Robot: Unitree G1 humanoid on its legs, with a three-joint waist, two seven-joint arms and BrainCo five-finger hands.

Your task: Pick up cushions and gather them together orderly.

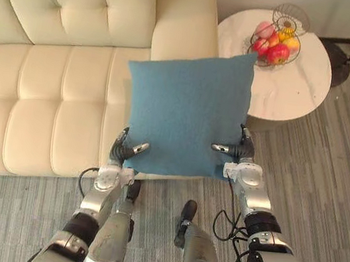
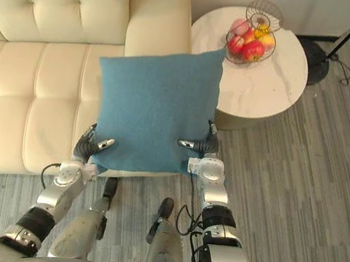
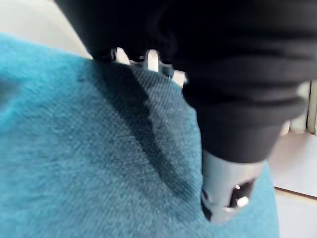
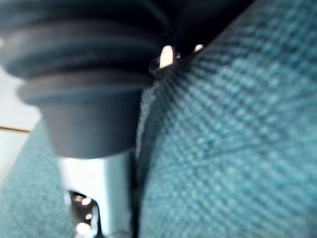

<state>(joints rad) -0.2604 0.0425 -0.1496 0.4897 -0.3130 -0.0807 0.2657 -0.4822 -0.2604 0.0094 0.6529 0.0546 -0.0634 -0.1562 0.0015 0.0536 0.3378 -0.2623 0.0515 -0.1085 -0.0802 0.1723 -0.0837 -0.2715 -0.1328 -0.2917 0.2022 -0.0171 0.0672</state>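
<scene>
Before the one sofa (image 1: 48, 83) | one blue cushion (image 1: 188, 110) aloft | left hand (image 1: 119, 154), right hand (image 1: 244, 153) each pinching a lower corner, seemingly

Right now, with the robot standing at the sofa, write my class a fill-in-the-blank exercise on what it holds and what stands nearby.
1. The left hand and the right hand grip the lower corners of a blue ____.
2. Behind it stands a cream ____.
3. The wire basket on the round table holds ____.
Missing words: cushion; sofa; fruit.
</scene>
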